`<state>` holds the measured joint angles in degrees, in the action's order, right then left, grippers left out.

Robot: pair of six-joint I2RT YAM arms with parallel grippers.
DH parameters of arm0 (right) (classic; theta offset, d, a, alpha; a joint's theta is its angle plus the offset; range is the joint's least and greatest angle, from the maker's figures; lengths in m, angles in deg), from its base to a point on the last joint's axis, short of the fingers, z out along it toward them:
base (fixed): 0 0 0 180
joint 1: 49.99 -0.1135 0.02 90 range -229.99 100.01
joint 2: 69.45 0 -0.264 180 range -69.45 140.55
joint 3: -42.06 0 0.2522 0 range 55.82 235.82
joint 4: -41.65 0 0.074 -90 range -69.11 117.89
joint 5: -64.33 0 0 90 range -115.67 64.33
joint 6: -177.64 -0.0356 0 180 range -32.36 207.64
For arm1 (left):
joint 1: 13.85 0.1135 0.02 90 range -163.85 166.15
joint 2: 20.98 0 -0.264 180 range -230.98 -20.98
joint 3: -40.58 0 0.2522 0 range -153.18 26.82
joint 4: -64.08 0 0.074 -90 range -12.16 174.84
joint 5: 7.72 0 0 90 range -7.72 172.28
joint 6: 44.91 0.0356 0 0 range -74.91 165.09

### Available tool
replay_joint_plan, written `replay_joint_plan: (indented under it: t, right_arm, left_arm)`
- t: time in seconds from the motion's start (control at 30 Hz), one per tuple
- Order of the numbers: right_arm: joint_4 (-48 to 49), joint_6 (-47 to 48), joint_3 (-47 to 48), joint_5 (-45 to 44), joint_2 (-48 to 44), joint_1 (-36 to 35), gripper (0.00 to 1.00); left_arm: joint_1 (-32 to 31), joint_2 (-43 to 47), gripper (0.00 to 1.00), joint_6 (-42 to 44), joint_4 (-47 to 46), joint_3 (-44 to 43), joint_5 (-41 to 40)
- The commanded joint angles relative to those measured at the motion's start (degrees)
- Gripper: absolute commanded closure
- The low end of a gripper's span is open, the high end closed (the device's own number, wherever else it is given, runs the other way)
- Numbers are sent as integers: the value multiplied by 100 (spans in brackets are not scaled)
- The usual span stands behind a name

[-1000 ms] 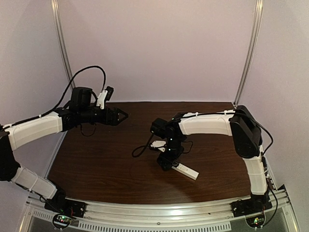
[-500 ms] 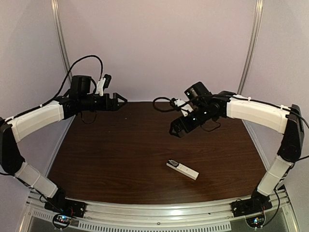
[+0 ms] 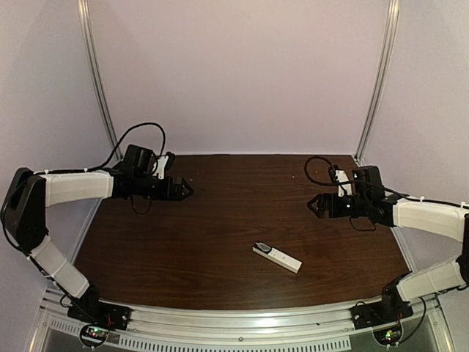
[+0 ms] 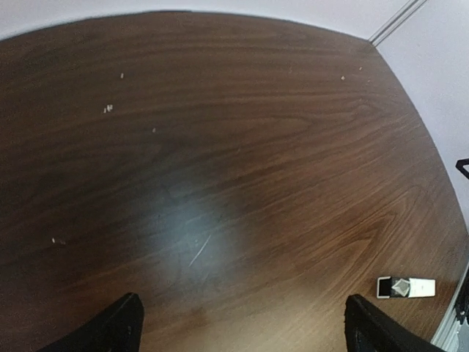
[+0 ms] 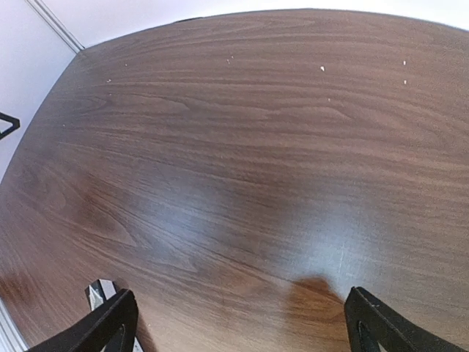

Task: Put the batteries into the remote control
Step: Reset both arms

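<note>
left pincer [image 3: 187, 189] wide, empty; right pincer [image 3: 314, 205] wide, empty; remote [image 3: 277, 257] on table [image 3: 183, 242], apart from both, nearer right.

I can read no text, label, brand, number or sign anywhere around me. The remote control [image 3: 277, 257], lying on the near right part of the table [image 3: 183, 242], is too small from above for any print on its white body or dark end to be made out. From my left wrist it is just as small and shows nothing legible.
</note>
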<state>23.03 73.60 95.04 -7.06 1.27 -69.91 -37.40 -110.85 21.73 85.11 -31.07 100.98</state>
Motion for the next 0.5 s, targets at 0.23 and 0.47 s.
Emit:
replay_joint_plan:
  t: [0.23,0.47]
  right_arm:
    - [1483,-492,-859,259,-156,138,0]
    - [1455,-469,-804,227,-203,137,0]
  left_arm:
    - [35,90,3,-64,-679,880,-122]
    - [35,181,3,-100,-681,829,-245]
